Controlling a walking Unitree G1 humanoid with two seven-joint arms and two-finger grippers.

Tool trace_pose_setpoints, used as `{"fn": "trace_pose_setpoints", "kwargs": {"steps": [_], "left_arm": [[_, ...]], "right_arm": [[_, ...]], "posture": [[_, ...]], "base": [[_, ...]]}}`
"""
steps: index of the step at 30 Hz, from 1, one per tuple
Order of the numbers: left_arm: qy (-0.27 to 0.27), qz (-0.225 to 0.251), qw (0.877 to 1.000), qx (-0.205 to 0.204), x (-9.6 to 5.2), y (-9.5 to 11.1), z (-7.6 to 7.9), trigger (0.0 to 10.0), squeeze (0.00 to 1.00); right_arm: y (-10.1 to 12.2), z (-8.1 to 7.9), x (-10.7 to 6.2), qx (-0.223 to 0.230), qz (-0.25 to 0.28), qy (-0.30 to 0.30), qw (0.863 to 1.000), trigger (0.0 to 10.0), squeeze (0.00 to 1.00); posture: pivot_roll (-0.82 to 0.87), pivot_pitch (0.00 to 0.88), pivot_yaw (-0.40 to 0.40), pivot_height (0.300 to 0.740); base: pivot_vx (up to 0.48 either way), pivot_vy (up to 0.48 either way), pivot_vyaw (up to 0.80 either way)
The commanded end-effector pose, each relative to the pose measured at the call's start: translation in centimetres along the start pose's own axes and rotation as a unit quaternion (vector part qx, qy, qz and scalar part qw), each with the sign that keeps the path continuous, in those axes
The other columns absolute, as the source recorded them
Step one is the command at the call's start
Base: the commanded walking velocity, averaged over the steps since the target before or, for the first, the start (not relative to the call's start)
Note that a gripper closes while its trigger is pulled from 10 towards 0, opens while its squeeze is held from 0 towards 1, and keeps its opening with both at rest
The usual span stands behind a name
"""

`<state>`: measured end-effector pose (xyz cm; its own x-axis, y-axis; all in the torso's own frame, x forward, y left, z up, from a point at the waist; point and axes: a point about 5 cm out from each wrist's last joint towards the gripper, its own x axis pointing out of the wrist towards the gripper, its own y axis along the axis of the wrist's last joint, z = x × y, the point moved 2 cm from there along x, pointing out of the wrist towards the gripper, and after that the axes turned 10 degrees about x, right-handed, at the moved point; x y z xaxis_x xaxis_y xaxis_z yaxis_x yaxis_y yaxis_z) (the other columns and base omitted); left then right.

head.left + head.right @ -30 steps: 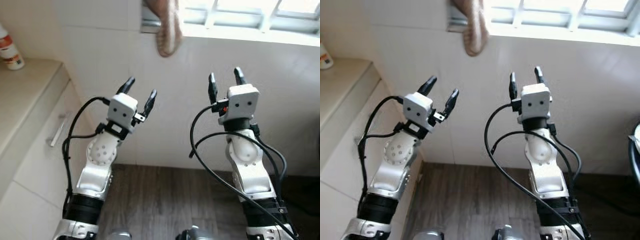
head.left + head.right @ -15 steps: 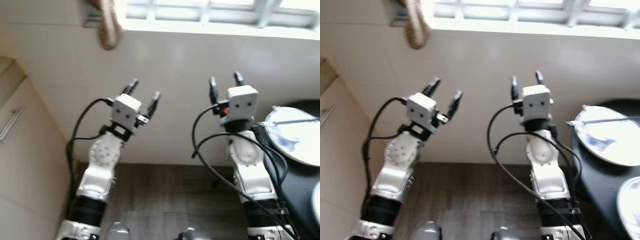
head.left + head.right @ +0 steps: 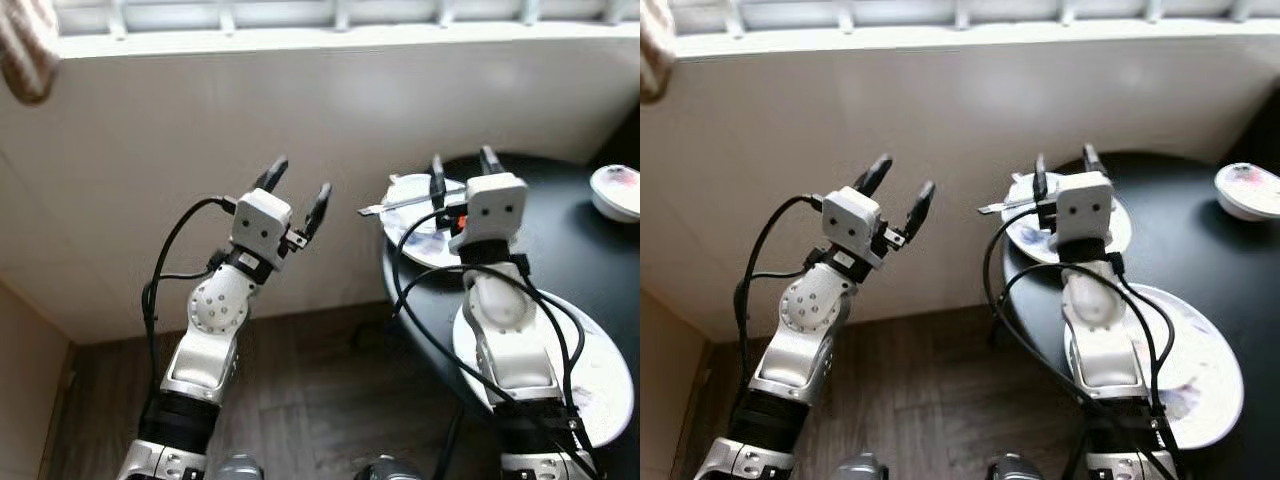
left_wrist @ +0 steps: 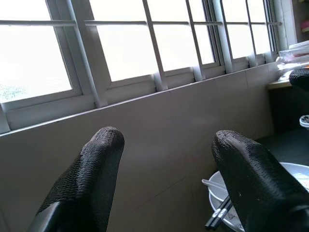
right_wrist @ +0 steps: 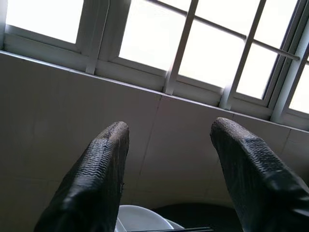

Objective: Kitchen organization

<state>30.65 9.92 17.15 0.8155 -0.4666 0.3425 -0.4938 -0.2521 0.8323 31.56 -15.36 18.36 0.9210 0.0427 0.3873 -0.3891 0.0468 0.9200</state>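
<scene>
Plates [image 3: 425,235] untouched; both fingers [image 3: 322,205] spread, empty.

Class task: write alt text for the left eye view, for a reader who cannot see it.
Two silver robot arms are raised before a white tiled wall, the left gripper and right gripper both open and empty. At right, a round black table holds a plate with chopsticks across it, a large plate and a small bowl.

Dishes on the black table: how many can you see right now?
3. A plate with chopsticks sits at the table's far edge behind the right gripper; a large plate lies near, under the right arm; a small bowl sits far right. Others may be out of frame.
</scene>
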Motion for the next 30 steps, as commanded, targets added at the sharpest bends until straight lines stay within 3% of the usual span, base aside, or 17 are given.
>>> {"fn": "trace_pose_setpoints", "kwargs": {"steps": [1, 8, 15, 25, 29, 30], "left_arm": [[0.001, -0.003, 1.000, 0.006, -0.1, 0.0, -0.4, 10.0, 0.00], [0.003, -0.006, 1.000, 0.003, -0.1, -0.2, -0.4, 10.0, 0.00], [0.012, -0.016, 1.000, -0.013, -0.2, -0.6, -0.5, 10.0, 0.00], [0.012, -0.024, 0.999, -0.031, -0.2, -0.8, -0.4, 10.0, 0.00], [0.016, -0.023, 0.999, -0.028, -0.2, -0.7, -0.5, 10.0, 0.00], [0.015, -0.024, 0.999, -0.028, -0.2, -0.8, -0.4, 10.0, 0.00]], "right_arm": [[0.4, -0.7, 0.2, 0.007, 0.005, 0.014, 1.000, 10.0, 0.00], [0.3, 0.3, 0.6, 0.005, -0.015, 0.034, 0.999, 10.0, 0.00], [-0.3, 2.1, 0.2, -0.005, -0.039, 0.007, 0.999, 10.0, 0.00], [-0.8, 1.6, 0.2, 0.003, -0.054, 0.015, 0.998, 10.0, 0.00], [-1.2, 1.7, 0.0, 0.010, -0.066, 0.039, 0.997, 10.0, 0.00], [-1.3, 1.9, 0.1, -0.006, -0.071, 0.044, 0.996, 10.0, 0.00]], "posture": [[0.11, 0.000, -0.042, 0.740], [0.10, 0.000, -0.040, 0.740], [0.10, 0.000, -0.042, 0.740], [0.10, 0.000, -0.044, 0.740], [0.10, 0.000, -0.046, 0.740], [0.10, 0.000, -0.048, 0.740]], "base": [[0.000, 0.000, 0.00], [0.000, 0.000, 0.00], [0.000, 0.000, 0.00], [0.000, 0.376, -0.80], [0.000, 0.000, -0.80], [0.000, 0.000, 0.00]]}}
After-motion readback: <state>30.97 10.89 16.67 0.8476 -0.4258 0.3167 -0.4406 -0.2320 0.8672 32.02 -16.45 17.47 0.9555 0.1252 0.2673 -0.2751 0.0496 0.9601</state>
